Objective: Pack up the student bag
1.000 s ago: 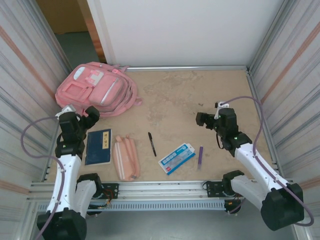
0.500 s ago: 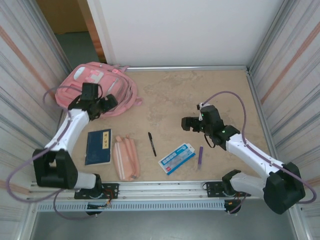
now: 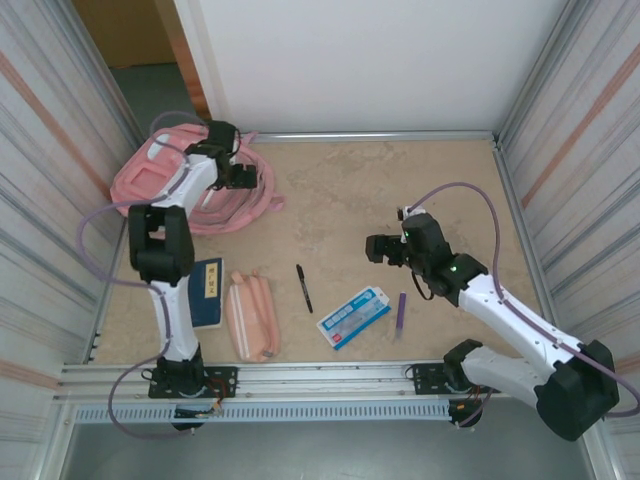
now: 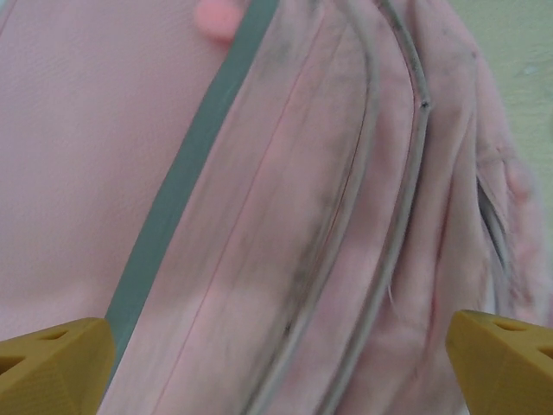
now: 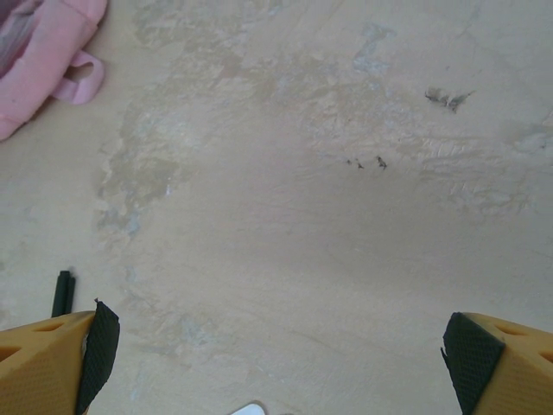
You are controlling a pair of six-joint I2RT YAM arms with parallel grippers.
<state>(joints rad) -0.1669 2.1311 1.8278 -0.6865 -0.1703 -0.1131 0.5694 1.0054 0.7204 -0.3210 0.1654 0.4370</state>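
The left gripper is hovering with its fingers spread wide and nothing between them, just above the student bag. In its wrist view the yellow fingertips are framing pink fabric, a grey-green band and curved zip seams. Whether any of those zips is open cannot be told. The bag is lying flat at about 10 o'clock on the table, against the left wall, and nothing is showing inside it. The right gripper is likewise standing open and empty, hanging over bare table surface at about 3 o'clock, well apart from the bag and pointing toward 9 o'clock. All the items are lying loose along the near edge, from 8 o'clock round to 5 o'clock. They are a blue notebook partly under the left arm, a salmon pencil case just beside it, a black pen, a blue-and-white packet and a purple pen. The packing is therefore looking barely begun: no item is lifted or stowed. Judging from the left arm's position, the step in hand is probably opening the bag. After that, five things are waiting to go in.
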